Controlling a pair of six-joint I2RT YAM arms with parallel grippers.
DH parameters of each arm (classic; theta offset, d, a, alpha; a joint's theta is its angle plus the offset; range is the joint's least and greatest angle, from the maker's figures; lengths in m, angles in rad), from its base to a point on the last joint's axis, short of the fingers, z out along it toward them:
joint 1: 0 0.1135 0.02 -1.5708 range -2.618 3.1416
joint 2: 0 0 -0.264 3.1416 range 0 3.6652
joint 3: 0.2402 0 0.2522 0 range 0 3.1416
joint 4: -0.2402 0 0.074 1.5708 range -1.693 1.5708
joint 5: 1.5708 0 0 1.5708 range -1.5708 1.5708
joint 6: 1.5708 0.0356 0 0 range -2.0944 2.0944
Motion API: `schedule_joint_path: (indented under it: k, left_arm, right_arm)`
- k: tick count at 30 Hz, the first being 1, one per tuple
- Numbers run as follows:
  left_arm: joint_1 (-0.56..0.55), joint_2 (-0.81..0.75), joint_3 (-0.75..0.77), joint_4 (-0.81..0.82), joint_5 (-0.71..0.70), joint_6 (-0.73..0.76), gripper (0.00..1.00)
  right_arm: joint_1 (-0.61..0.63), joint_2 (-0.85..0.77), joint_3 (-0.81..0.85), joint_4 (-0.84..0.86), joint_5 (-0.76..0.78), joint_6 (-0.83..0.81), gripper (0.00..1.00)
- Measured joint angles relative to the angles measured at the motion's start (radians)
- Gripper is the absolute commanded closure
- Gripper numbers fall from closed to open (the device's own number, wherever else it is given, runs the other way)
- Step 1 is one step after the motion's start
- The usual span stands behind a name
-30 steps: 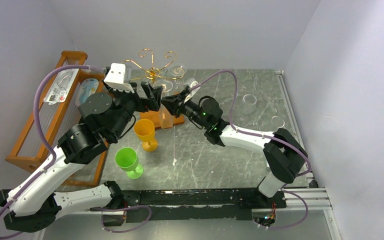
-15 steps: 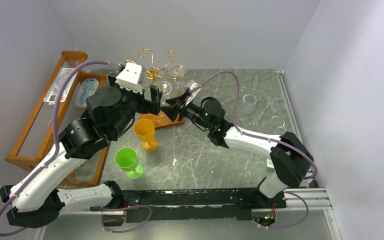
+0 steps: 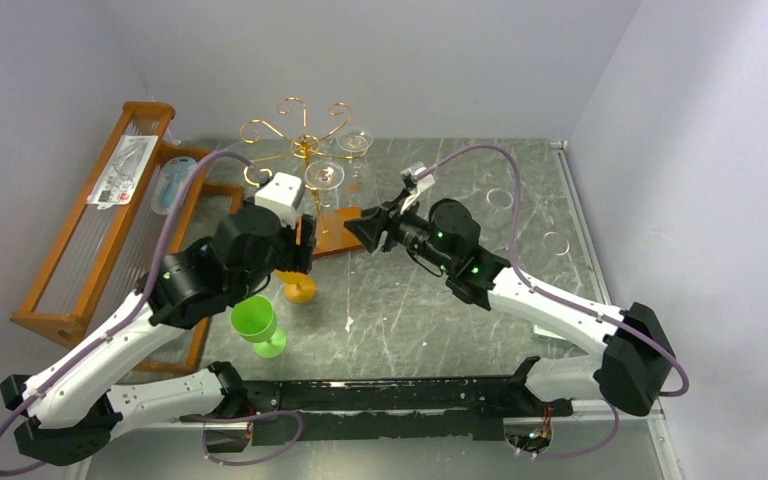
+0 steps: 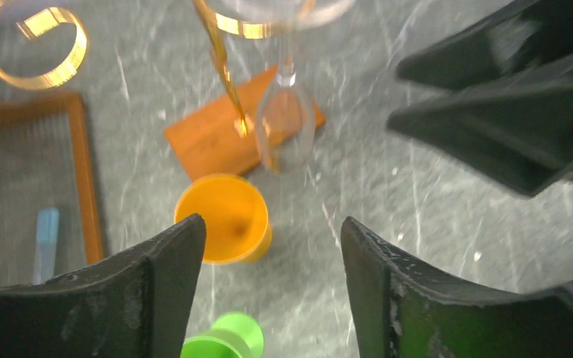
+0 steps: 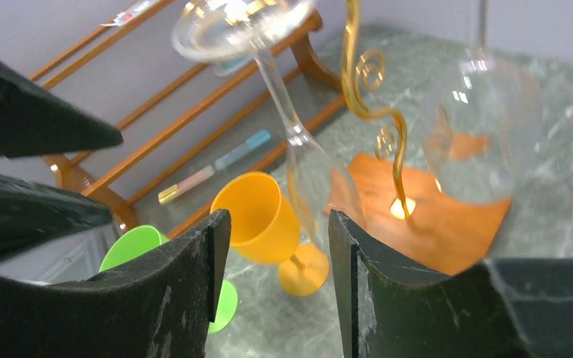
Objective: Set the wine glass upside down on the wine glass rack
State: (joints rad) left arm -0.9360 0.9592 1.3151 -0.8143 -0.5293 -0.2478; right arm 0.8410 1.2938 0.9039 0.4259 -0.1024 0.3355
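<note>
The wine glass (image 3: 325, 176) hangs upside down from a scroll arm on the near side of the wine glass rack (image 3: 304, 128), foot up in the gold wire and bowl down, just above the rack's wooden base (image 4: 213, 142). Its long axis runs from top to bottom, close to plumb as far as the wrist views let me judge. A 2nd clear glass (image 5: 481, 134) hangs on the rack's right side. Neither arm touches the wine glass. The right gripper (image 3: 365, 228) stands just right of the rack's base, jaws spread and empty, pointing left at the bowl, and looks the nearer of the 2. The left gripper (image 4: 272, 231) sits near-left of the base, likewise spread and empty, above the orange goblet (image 3: 295, 265), with the green goblet (image 3: 256, 322) further out from the rack. The hanging looks done to me, so any coming move should lead each arm away from the rack, the right one backing rightward along its own line, so that no finger brushes the bowl.
</note>
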Motion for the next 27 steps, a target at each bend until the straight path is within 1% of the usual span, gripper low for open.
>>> schedule_joint_path:
  k: [2, 6, 10, 13, 18, 22, 24, 27]
  left_arm:
    - [0.0, -0.003, -0.059, -0.027, 0.002, -0.051, 0.33]
    - [0.0, 0.018, -0.168, -0.049, 0.005, -0.142, 0.29]
    - [0.0, 0.065, -0.235, -0.04, 0.002, -0.2, 0.21]
    - [0.0, 0.104, -0.269, -0.014, -0.011, -0.225, 0.2]
    - [0.0, 0.154, -0.328, 0.053, -0.035, -0.246, 0.24]
    - [0.0, 0.154, -0.383, 0.132, -0.065, -0.241, 0.29]
    - [0.0, 0.155, -0.409, 0.163, -0.074, -0.234, 0.3]
    - [0.0, 0.155, -0.418, 0.185, -0.076, -0.222, 0.38]
  right_arm:
    - [0.0, -0.035, -0.036, -0.034, 0.033, 0.059, 0.46]
    - [0.0, -0.084, -0.115, -0.058, 0.067, 0.155, 0.47]
    - [0.0, -0.083, -0.122, -0.105, 0.074, 0.196, 0.48]
    - [0.0, -0.083, -0.119, -0.121, 0.072, 0.204, 0.48]
    - [0.0, -0.084, -0.119, -0.132, 0.071, 0.207, 0.48]
    - [0.0, -0.085, -0.119, -0.133, 0.069, 0.207, 0.48]
    - [0.0, -0.088, -0.119, -0.133, 0.069, 0.207, 0.48]
    - [0.0, -0.089, -0.119, -0.133, 0.069, 0.207, 0.48]
